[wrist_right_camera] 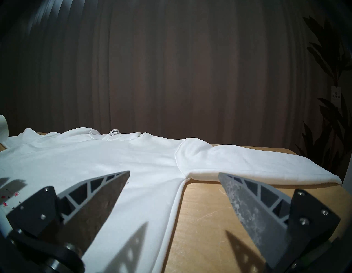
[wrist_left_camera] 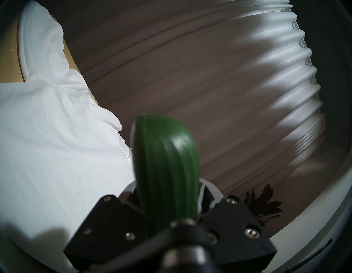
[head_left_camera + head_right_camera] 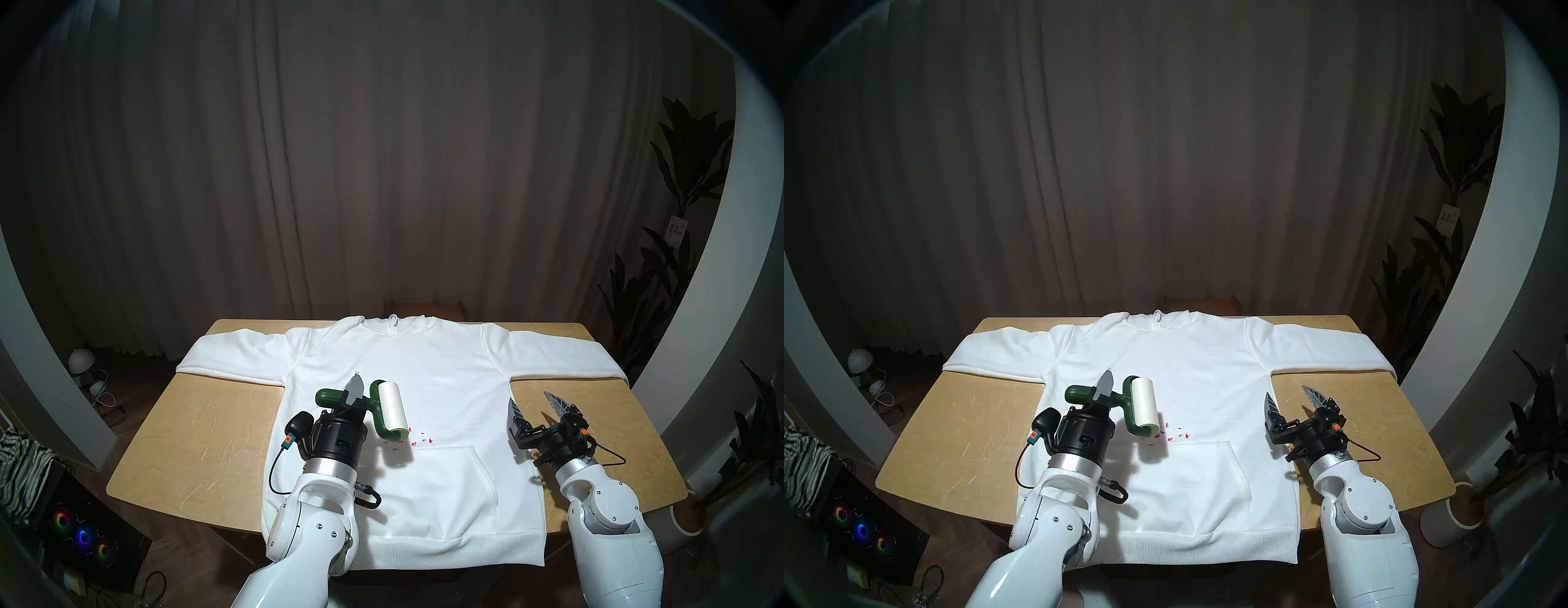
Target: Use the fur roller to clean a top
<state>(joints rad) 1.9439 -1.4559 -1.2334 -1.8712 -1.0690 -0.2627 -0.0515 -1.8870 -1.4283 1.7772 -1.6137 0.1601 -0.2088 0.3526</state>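
the white top [image 3: 428,382] lies flat on the wooden table [image 3: 191,429], with red-pink bits [image 3: 418,440] just above its front pocket. the left gripper [image 3: 355,392] is clamped on the green handle of the fur roller [image 3: 392,407], its white cylinder raised over the fabric beside the bits. the right gripper [image 3: 536,401] hovers with fingers spread and empty at the top's right edge.
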